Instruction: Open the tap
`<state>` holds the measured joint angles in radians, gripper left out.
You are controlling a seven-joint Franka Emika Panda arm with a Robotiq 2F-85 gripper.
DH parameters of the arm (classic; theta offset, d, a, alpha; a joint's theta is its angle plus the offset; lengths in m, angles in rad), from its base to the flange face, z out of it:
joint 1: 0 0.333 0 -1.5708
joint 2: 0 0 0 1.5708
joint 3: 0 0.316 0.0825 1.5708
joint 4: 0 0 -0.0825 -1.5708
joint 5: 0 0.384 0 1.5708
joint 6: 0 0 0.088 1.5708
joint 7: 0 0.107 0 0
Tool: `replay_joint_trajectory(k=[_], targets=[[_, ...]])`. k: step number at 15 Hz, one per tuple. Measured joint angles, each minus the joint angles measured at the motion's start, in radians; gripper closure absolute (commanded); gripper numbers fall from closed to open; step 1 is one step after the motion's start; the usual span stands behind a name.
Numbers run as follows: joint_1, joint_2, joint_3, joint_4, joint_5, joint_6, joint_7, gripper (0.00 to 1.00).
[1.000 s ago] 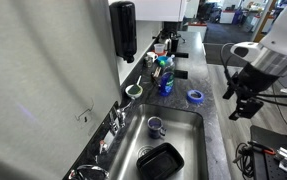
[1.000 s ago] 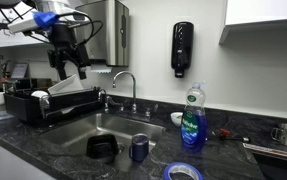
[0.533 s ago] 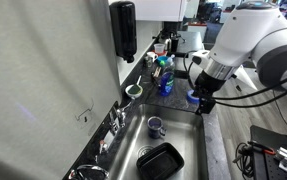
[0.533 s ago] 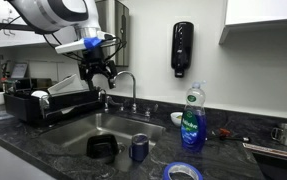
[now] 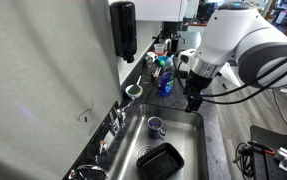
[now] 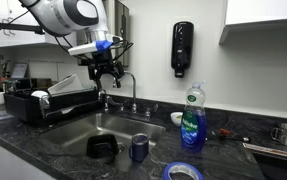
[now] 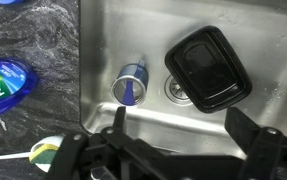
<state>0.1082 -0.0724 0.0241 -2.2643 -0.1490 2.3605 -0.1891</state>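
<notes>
We see the tap (image 6: 134, 95) at the back rim of the sink (image 6: 83, 130), against the wall, its curved spout arching over the basin. In an exterior view the gripper (image 6: 105, 72) hangs just beside the top of the spout, up and to one side of it and not touching. From the other angle the tap (image 5: 116, 120) is small and partly blurred, and the gripper (image 5: 193, 100) appears over the far side of the sink (image 5: 188, 135). The wrist view looks straight down into the basin, and there the gripper (image 7: 168, 152) has its fingers (image 7: 261, 148) spread wide with nothing between them.

We count one blue mug (image 7: 131, 85) and one black container (image 7: 208, 68) in the sink, with the drain (image 7: 176, 90) between them; the drain shows clearly only in the wrist view. Only one exterior view shows the dish rack (image 6: 33, 105). There is also one black dispenser (image 6: 183, 48) on the wall, one blue soap bottle (image 6: 192, 120) and one roll of blue tape (image 6: 183, 172).

The soap bottle (image 7: 3, 85) has a green-edged label, and its lettering reads Palmolive.
</notes>
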Motion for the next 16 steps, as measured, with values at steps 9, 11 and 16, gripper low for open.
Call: replay_joint_trajectory(k=[9, 11, 16], targets=[[-0.004, 0.028, -0.001, 0.006, -0.001, 0.085, -0.018, 0.00], [-0.016, 0.088, -0.003, 0.034, -0.001, 0.152, -0.064, 0.00], [-0.046, 0.284, -0.005, 0.173, -0.004, 0.241, -0.206, 0.00]])
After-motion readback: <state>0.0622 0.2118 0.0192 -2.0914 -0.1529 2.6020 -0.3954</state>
